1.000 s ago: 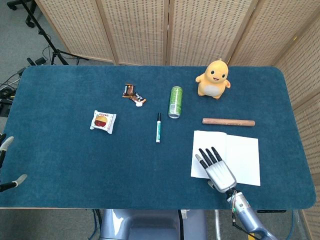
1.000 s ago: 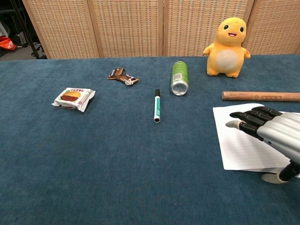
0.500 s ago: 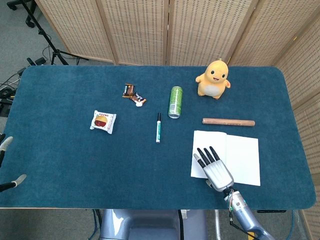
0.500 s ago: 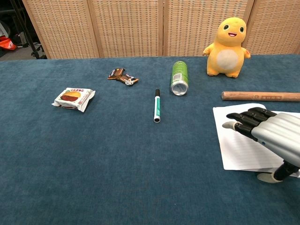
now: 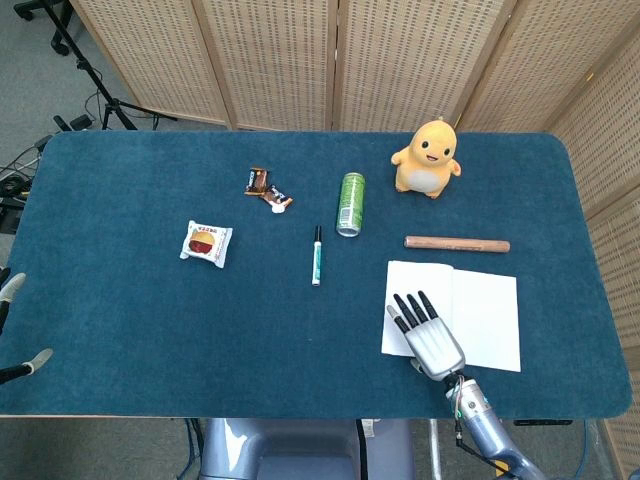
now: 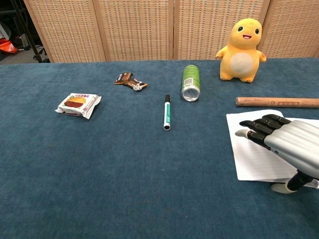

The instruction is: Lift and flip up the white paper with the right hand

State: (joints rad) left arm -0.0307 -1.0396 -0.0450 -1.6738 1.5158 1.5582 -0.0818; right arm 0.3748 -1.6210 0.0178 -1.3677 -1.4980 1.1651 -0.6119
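Note:
The white lined paper [image 5: 485, 312] [image 6: 251, 159] lies flat on the blue table at the front right. My right hand [image 5: 428, 335] [image 6: 284, 144] is over its left half, palm down, with its fingers stretched toward the far side. The dark fingertips [image 6: 251, 128] hover just above the sheet, and the thumb [image 6: 284, 187] sits by the paper's near edge. It holds nothing. My left hand [image 5: 18, 330] shows only as a few fingers at the left edge of the head view, off the table.
A wooden rod [image 5: 457, 244] lies just beyond the paper. Further back stand a yellow plush toy [image 5: 427, 158] and a green can [image 5: 350, 203] on its side. A marker pen [image 5: 316, 254], a snack packet [image 5: 206, 242] and candy wrappers [image 5: 267, 187] lie to the left.
My right hand has come down slightly and shifted a little left over the paper. The paper has not moved.

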